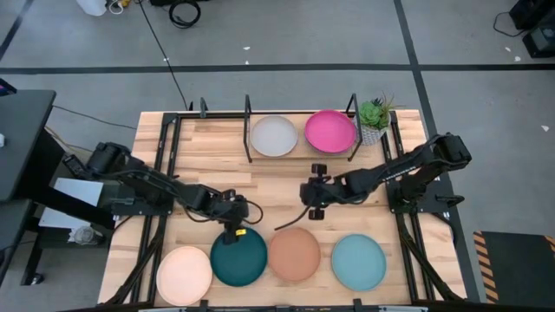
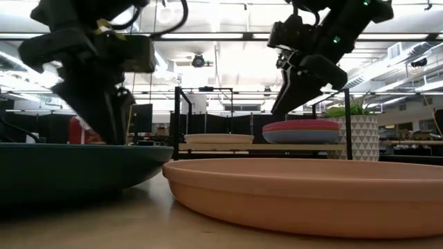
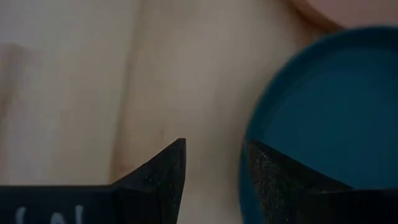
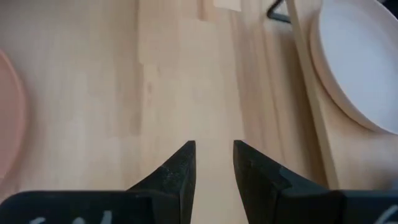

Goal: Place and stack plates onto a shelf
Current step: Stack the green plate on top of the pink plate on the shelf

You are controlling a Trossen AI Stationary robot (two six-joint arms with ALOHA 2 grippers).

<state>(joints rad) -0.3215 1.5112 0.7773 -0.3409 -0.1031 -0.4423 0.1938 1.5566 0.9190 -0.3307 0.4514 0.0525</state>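
Note:
Along the near edge lie a cream plate (image 1: 184, 275), a dark teal plate (image 1: 241, 260), a tan-brown plate (image 1: 295, 254) and a light aqua plate (image 1: 358, 262). On the black shelf (image 1: 249, 130) at the far edge rest a grey-white plate (image 1: 274, 136) and a magenta plate (image 1: 329, 131); the low view shows the magenta plate (image 2: 301, 125) on top of a blue one (image 2: 301, 135). My left gripper (image 3: 214, 168) is open, low over the teal plate's far rim (image 3: 244, 143), one finger on each side. My right gripper (image 4: 214, 162), open by a narrow gap, hangs above bare wood mid-table. My left gripper comes down from above with one finger (image 3: 270, 177) over the inside of the dark teal plate's far rim and the other (image 3: 165, 174) outside it over the wood. Whether either finger touches the rim, I cannot tell. The plate lies flat on the table.
A small potted green plant (image 1: 375, 119) stands at the shelf's right end, beside the magenta plate. The near plates lie close side by side. Bare wood (image 1: 277, 186) runs between the shelf and the near row. The shelf's left bay (image 1: 221, 134) holds the grey-white plate.

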